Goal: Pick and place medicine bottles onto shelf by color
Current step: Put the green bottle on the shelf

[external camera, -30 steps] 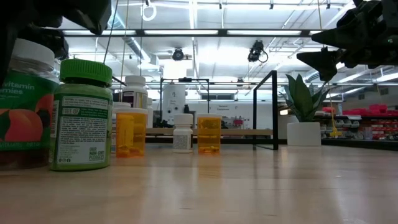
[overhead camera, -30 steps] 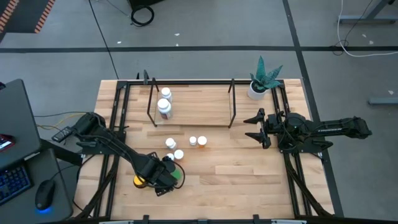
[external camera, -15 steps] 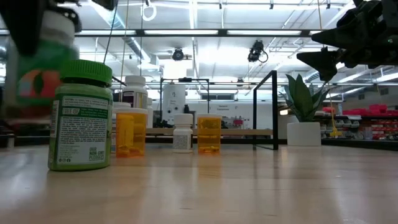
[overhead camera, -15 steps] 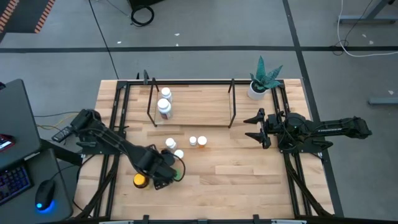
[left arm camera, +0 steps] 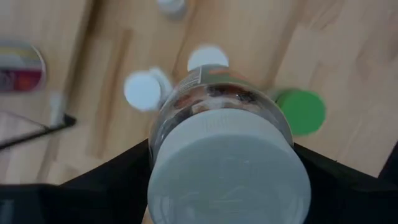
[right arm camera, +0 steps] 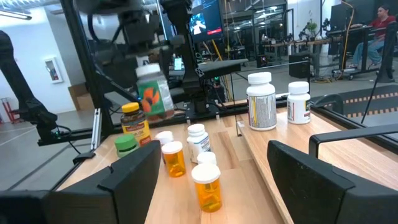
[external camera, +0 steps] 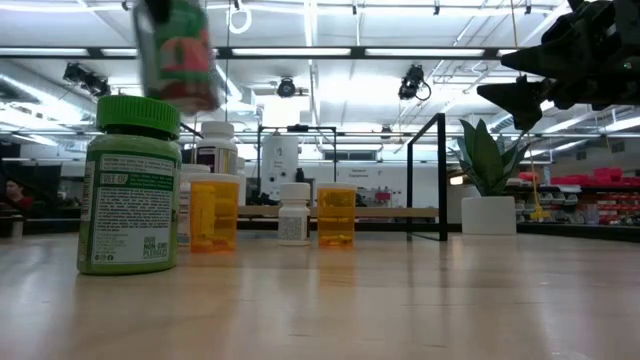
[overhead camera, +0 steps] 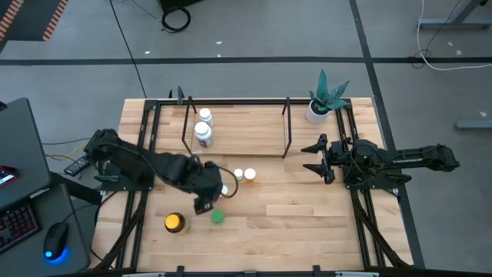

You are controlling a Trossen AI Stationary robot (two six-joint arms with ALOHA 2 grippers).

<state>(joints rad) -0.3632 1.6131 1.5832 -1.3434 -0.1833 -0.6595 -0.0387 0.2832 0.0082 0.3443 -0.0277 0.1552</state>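
My left gripper (overhead camera: 206,190) hangs above the table near the shelf's front left corner, shut on a white-capped bottle with a green and orange label (external camera: 178,50). The green bottle (overhead camera: 217,217) and an amber bottle with a yellow cap (overhead camera: 174,223) stand on their bases by the near edge. Several small white-capped bottles (overhead camera: 239,175), some of them orange, stand in front of the shelf (overhead camera: 286,127). Two white bottles (overhead camera: 203,127) stand on the shelf's left end. My right gripper (overhead camera: 309,156) waits open, right of the shelf. My left gripper pinches the labelled bottle between its two fingers (left arm camera: 118,180), one on each side of the upper body just under the white cap (left arm camera: 163,127). The fingers come from above, pointing down. The bottle is lifted clear of the table and hangs cap-up, slightly tilted.
A white pot with a green plant (overhead camera: 317,110) stands at the far right corner to the right of the shelf. Black rails (overhead camera: 142,146) run along both sides of the table. Bare wood (overhead camera: 300,215) lies right of the green bottle. A keyboard and mouse (overhead camera: 54,240) sit beside the table's left.
My left gripper has risen from beside the green bottle at the near edge and moved toward the far edge and the shelf, shut on the labelled bottle throughout. That bottle stood on the table left of the green bottle and is now lifted well clear.
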